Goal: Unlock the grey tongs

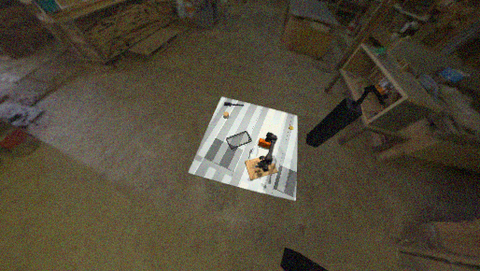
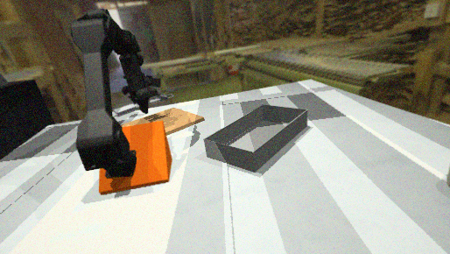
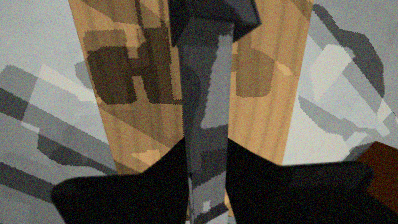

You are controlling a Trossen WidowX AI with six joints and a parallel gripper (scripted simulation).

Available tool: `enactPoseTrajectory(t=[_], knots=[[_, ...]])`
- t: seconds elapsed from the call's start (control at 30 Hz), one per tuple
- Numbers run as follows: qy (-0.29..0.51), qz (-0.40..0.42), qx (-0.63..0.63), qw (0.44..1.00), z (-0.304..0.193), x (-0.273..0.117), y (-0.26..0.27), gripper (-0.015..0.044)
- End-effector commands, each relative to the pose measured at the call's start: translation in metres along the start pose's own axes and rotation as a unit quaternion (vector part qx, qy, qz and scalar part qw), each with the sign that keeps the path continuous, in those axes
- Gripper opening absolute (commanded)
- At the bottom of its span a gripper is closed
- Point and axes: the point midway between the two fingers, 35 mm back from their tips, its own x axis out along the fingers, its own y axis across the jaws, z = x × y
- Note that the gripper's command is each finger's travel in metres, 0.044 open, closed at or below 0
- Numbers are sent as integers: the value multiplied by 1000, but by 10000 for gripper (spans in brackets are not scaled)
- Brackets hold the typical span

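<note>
My gripper [image 2: 145,107] [image 3: 202,137] is shut on the grey tongs [image 3: 215,90] and holds them raised over the wooden board [image 1: 254,174] [image 2: 188,117] [image 3: 265,130]. In the wrist view one long grey bar of the tongs runs up between the black fingers to a dark block at the top. In the exterior view only thin grey pieces show beside the fingers, so I cannot tell whether the tongs are locked or spread. The dark roasting tin [image 2: 234,158] stands away from the gripper, with nothing seen across it.
An orange wedge-shaped block [image 1: 264,143] [image 2: 149,153] [image 3: 386,172] stands by the arm's base, between the base and the tin. A small orange-yellow object [image 1: 226,115] and a dark long object [image 1: 233,104] lie at the table's far left corner in the top view.
</note>
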Motion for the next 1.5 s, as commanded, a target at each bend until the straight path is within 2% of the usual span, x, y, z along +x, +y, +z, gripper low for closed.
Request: enactPoseTrajectory(t=[0.0,0.47,1.2,1.33,1.47], knots=[[5,2,-3,1000,-1,6,-1,-150],[14,8,-3,1000,-3,21,-3,-150],[12,6,0,1000,-2,20,-3,427],[12,6,0,1000,-1,14,-9,440],[12,6,0,1000,4,-19,-43,440]])
